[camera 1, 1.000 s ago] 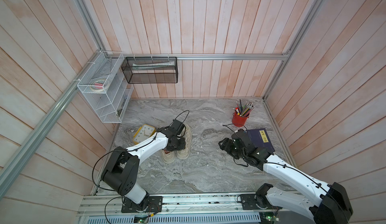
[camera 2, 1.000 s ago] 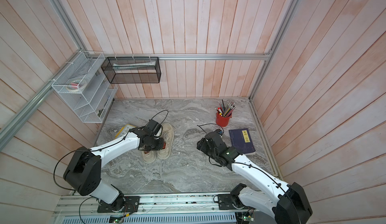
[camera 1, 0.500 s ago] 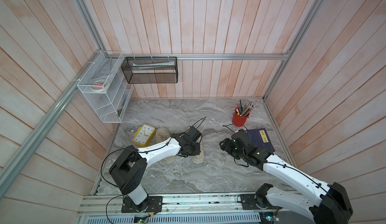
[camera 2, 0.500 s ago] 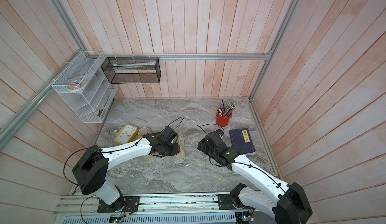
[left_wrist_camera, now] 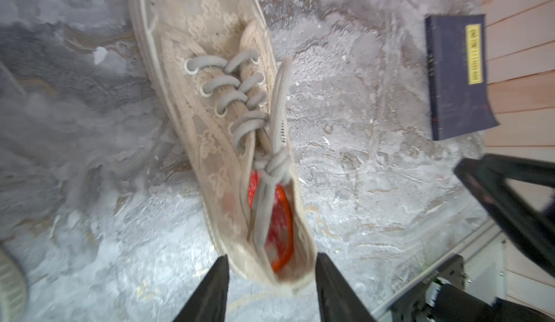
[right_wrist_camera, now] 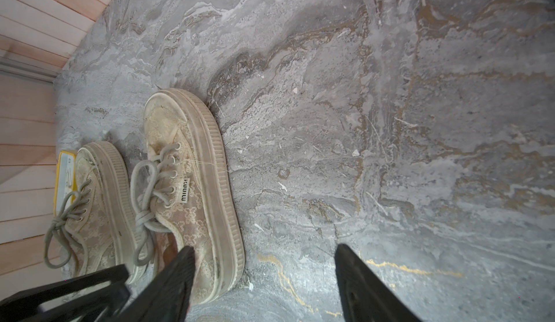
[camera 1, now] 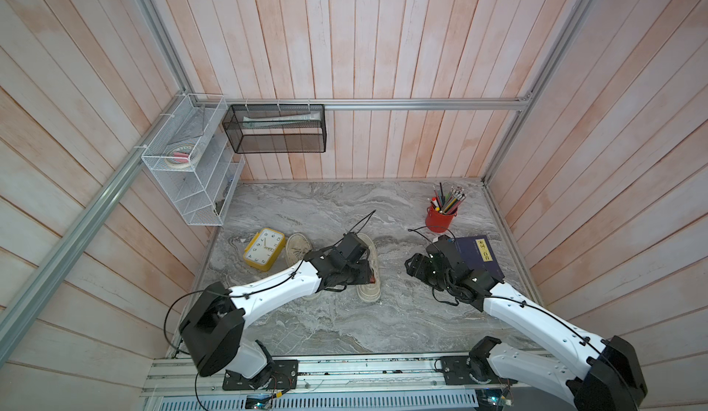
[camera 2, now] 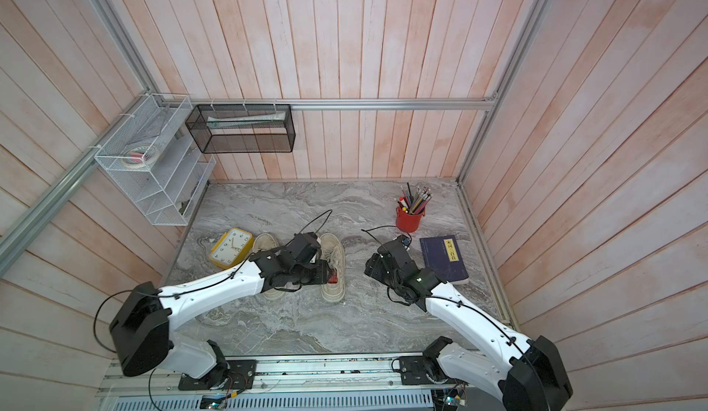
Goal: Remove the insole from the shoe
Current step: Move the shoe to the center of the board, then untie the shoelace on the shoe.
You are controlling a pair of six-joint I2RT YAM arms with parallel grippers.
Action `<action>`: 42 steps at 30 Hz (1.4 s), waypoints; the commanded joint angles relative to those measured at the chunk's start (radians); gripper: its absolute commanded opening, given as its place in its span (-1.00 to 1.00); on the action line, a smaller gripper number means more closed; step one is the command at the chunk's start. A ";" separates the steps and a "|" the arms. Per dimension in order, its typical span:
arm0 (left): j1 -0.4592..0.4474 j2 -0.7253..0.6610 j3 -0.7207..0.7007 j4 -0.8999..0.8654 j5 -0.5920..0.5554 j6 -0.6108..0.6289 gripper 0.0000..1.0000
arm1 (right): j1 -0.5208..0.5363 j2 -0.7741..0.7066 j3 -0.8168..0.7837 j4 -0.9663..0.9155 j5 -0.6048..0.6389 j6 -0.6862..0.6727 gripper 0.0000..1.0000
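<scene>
A beige lace shoe (camera 1: 368, 294) with a thick ribbed sole lies on the marble table, toe toward the back wall. A red insole (left_wrist_camera: 280, 224) shows inside its heel opening, also visible as a red patch of insole (camera 2: 332, 275) in a top view. My left gripper (left_wrist_camera: 271, 262) is open, its two black fingers standing on either side of the shoe's heel (left_wrist_camera: 288, 272). The laces are tied in a knot over the opening. My right gripper (right_wrist_camera: 264, 250) is open above bare table, just right of the shoe (right_wrist_camera: 186, 185), holding nothing.
The second shoe (camera 1: 298, 247) lies left of the first, next to a yellow clock (camera 1: 264, 249). A red pencil cup (camera 1: 440, 219) and a blue book (camera 1: 479, 259) sit at the right. A white wire rack (camera 1: 191, 167) and black mesh basket (camera 1: 276, 129) hang on the walls.
My left gripper has dragged the shoe to the right, away from its twin, and has then opened its jaws. The right arm has hardly moved.
</scene>
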 commanded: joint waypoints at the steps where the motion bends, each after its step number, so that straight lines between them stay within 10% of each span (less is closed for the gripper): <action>1: 0.000 -0.167 -0.058 -0.020 -0.018 0.027 0.02 | -0.006 -0.019 0.023 0.046 -0.013 -0.103 0.50; 15: 0.201 -0.264 0.050 -0.178 0.156 0.268 -0.01 | -0.005 -0.022 -0.012 0.173 -0.058 -0.131 0.42; 30: -0.066 0.097 0.304 -0.370 -0.176 0.402 -0.07 | -0.008 -0.076 -0.070 0.080 -0.016 0.056 0.17; 42: -0.075 0.249 0.317 -0.336 -0.172 0.436 -0.17 | -0.008 -0.128 -0.077 0.023 0.006 0.059 0.16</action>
